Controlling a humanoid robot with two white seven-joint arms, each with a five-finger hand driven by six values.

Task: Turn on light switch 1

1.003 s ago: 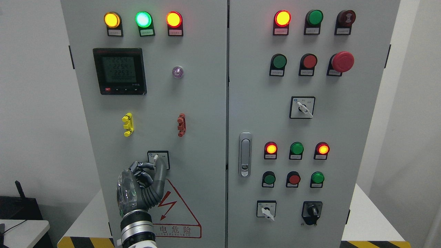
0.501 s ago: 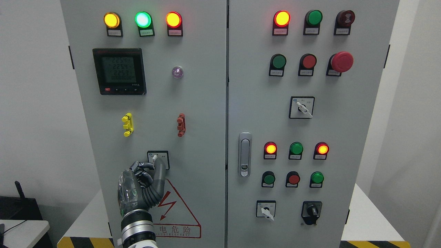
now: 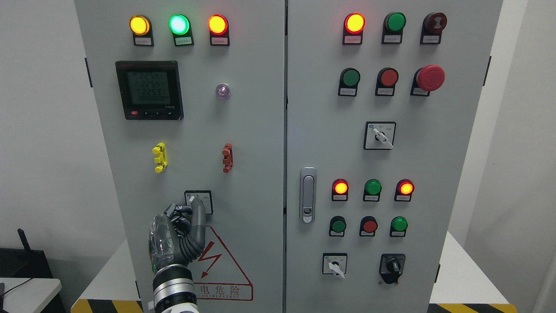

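Observation:
A small rotary switch (image 3: 206, 198) with a white lever (image 3: 191, 199) sits on a black-framed plate low on the left cabinet door. My left hand (image 3: 191, 209) comes up from the bottom edge and is at the switch. Its thumb (image 3: 199, 217) reaches up over the knob and its curled fingers (image 3: 177, 211) press in from the left, so the hand is pinched on the lever. The lever tip points up and to the left. The hand hides the lower half of the plate. My right hand is out of view.
The left door has three lit lamps (image 3: 179, 24), a digital meter (image 3: 149, 90), a yellow clip (image 3: 160, 157), a red clip (image 3: 227, 158) and a warning triangle (image 3: 226, 269). The right door has a handle (image 3: 308, 194), buttons, an emergency stop (image 3: 430, 77) and several other rotary switches (image 3: 379, 135).
The white lever has turned a little to the left, from nearly upright to pointing up-left. My left thumb has shifted slightly left with it. The view has drifted slightly.

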